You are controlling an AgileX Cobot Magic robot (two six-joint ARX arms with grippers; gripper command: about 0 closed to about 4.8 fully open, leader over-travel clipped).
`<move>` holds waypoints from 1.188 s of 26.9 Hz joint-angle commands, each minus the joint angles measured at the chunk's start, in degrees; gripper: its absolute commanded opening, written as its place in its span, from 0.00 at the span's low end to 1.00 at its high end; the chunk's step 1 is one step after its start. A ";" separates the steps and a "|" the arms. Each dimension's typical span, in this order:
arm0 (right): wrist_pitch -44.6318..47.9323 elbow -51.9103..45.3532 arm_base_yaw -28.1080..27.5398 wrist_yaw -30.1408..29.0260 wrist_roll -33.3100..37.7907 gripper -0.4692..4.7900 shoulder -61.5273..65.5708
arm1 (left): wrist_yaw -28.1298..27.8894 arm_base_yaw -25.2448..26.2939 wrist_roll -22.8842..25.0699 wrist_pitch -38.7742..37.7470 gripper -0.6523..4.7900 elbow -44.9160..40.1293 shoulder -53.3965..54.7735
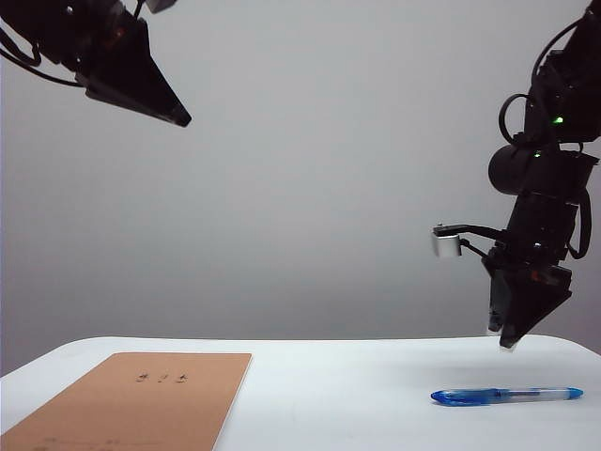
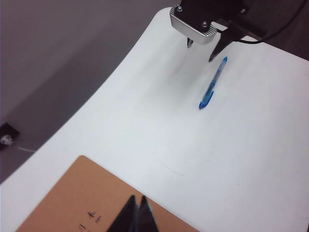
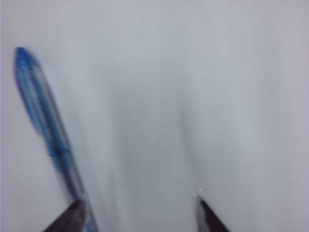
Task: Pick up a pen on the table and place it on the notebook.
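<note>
The pen (image 1: 507, 396) lies flat on the white tabletop (image 1: 357, 395), untouched, well apart from the notebook (image 1: 141, 399) at the other end. The right gripper (image 1: 505, 336) hangs just above it, jaws spread wide and empty; in the wrist view one fingertip (image 3: 72, 215) sits over the barrel rather than beside it. Best to shift sideways until the barrel lies between both fingers, then lower and close. The left gripper (image 2: 136, 215) hovers high over the notebook, fingers together, holding nothing.
</note>
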 commanded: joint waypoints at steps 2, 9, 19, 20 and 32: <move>-2.99 0.09 0.63 0.31 0.09 0.82 -0.04 | 0.70 0.04 0.68 -1.11 0.11 0.11 1.29; -1.27 -2.64 1.11 -0.33 1.44 0.90 0.09 | 0.70 0.02 1.51 -1.29 0.11 0.11 1.46; 10.38 -12.28 1.36 -0.07 1.53 0.66 1.25 | 0.70 0.02 1.49 -1.27 0.11 0.11 1.46; 10.29 -12.28 1.36 -0.07 1.51 0.59 1.68 | 0.68 0.02 1.46 -1.36 0.11 0.11 1.46; 10.45 -11.98 1.42 -0.09 2.16 0.13 2.69 | 0.70 0.02 1.27 -1.57 0.11 0.09 1.51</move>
